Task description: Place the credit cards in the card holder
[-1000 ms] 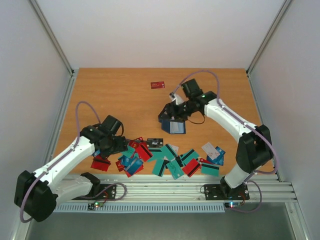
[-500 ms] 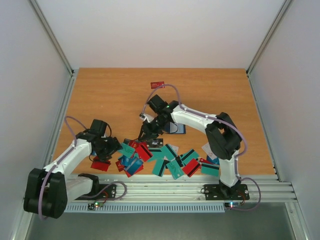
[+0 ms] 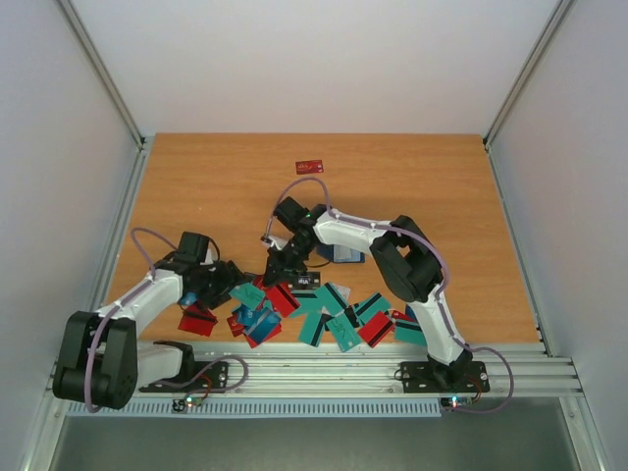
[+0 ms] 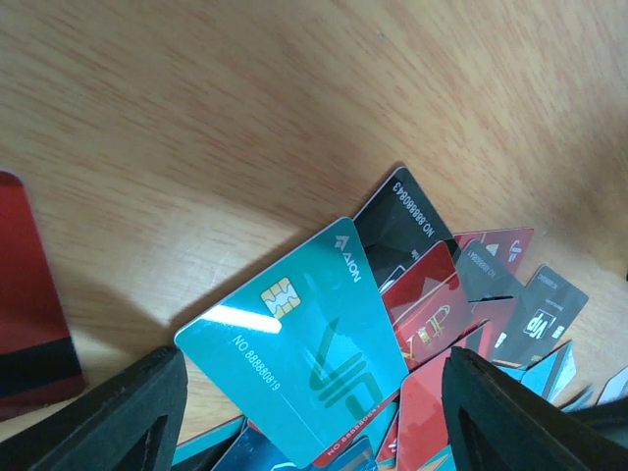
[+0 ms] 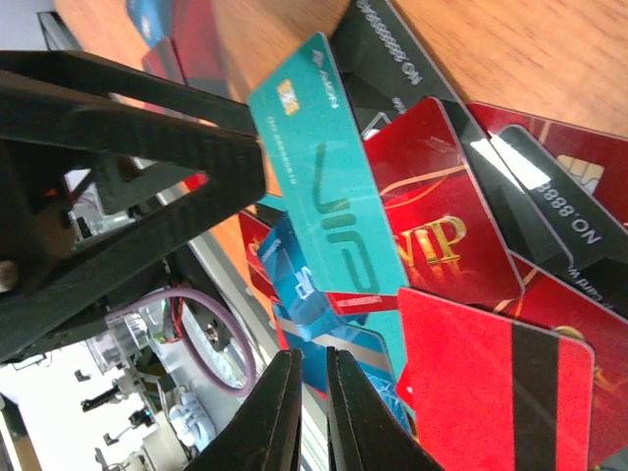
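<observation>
The credit cards lie in a heap of teal, red, blue and black along the near edge. One red card lies alone at the back. My left gripper is open at the heap's left end. In the left wrist view it straddles a teal card whose corner is raised off the wood. My right gripper hovers just right of it, jaws shut with nothing between them, above the same teal card. The dark navy card holder lies behind the right arm, partly hidden.
A red striped card lies left of the left fingers. Black and red VIP cards overlap under the teal one. The metal rail runs just before the heap. Bare wood stretches behind.
The right arm swung left from the card holder to the heap's left end and its jaws closed. The left gripper edged towards the teal card and narrowed slightly.
</observation>
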Motion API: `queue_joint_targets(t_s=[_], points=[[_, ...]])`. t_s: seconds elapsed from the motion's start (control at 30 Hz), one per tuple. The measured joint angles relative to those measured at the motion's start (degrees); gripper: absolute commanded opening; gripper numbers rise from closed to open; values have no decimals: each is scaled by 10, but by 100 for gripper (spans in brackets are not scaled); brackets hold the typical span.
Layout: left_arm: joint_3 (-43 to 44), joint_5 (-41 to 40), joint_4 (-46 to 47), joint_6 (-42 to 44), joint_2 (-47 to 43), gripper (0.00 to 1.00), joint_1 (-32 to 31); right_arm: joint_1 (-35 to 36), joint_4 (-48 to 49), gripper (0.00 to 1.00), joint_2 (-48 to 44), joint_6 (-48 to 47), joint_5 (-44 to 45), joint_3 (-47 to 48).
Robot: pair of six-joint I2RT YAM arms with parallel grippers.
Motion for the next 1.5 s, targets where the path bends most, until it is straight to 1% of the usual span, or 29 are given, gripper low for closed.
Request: queue_joint_targets(t_s=[0.53, 1.0, 1.3, 1.5], points=[[-1, 8, 19, 0, 8, 72, 0, 1, -15, 8, 78, -7, -26, 26], [-10, 7, 27, 2, -1, 72, 0, 1, -23, 9, 79, -12, -33, 34], [-10, 7, 28, 3, -1, 72, 1, 1, -16, 9, 80, -6, -53, 39], [-10, 9, 28, 3, 1, 72, 1, 1, -16, 8, 100, -4, -61, 47]])
